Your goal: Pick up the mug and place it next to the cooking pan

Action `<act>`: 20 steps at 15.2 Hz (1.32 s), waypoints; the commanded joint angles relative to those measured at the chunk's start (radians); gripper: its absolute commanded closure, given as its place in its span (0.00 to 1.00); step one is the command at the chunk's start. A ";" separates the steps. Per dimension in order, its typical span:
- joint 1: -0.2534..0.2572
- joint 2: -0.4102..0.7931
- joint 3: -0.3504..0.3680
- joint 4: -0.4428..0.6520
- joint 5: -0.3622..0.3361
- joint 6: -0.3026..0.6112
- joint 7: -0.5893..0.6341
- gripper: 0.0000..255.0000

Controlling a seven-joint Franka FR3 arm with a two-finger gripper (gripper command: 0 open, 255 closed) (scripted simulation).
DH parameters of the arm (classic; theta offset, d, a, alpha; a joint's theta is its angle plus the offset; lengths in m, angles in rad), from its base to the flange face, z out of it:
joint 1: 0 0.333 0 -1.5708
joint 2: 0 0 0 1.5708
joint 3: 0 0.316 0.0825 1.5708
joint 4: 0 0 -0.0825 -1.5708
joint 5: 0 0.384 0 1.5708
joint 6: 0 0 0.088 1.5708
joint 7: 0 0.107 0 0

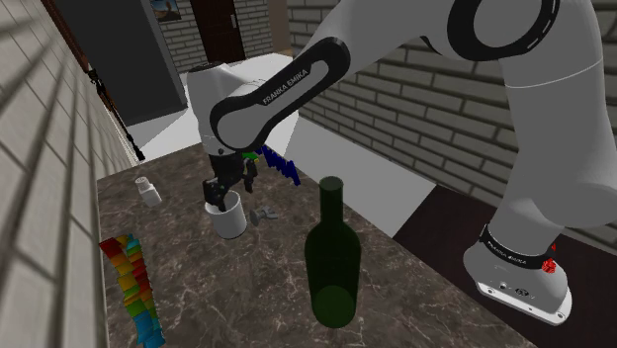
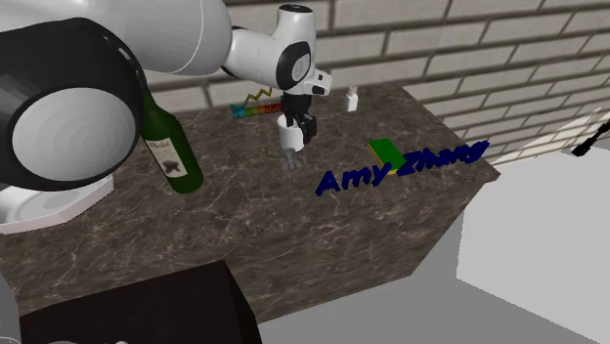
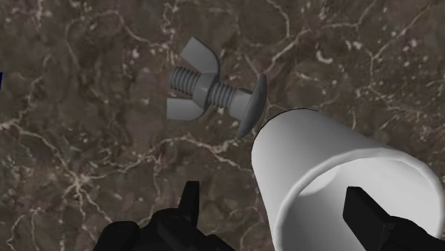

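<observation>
A plain white mug [image 1: 229, 217] stands upright on the dark marble counter [image 1: 415, 297], also seen as the mug [image 2: 289, 137] in the second exterior view. My black gripper [image 1: 225, 190] hangs right over it, pointing down. In the wrist view the gripper [image 3: 271, 191] is open: one finger [image 3: 189, 203] is outside the mug [image 3: 321, 157] and the other finger [image 3: 365, 214] is inside its mouth, so one side of the rim lies between them. Neither finger presses on the wall, and the mug is not held.
A grey bolt with a wing nut [image 3: 214, 91] lies beside the mug. A dark green wine bottle [image 1: 331, 262] stands nearer the stand. A small white shaker [image 1: 148, 190] and a multicoloured stack [image 1: 133, 287] sit by the wall edge. Blue lettering [image 2: 401, 166] lies on the counter.
</observation>
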 commanded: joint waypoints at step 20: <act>-0.004 -0.045 0.010 0.057 0.018 -0.100 -0.008 1.00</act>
